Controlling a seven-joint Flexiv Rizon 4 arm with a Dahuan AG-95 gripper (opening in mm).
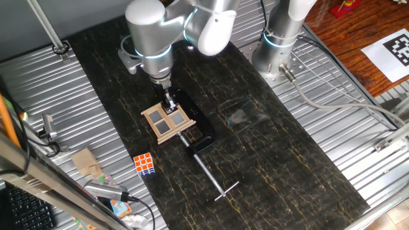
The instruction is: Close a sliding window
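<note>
A: Where is the window (167,121)?

B: On the dark top (287,166), in the back left part. The gripper (169,102) is right at its back edge.

A: Are the jaws open?

B: I can't tell. They are too small and dark.

A: Is there room?

B: Yes, lots on the right side. A clamp (203,142) sits just by the window. Its rod (211,174) points at the front edge. A cube (144,163) is at the left edge.

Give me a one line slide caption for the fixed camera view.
Robot gripper poised at the top edge of the sliding window, with a clamp and Rubik's cube nearby.
</note>
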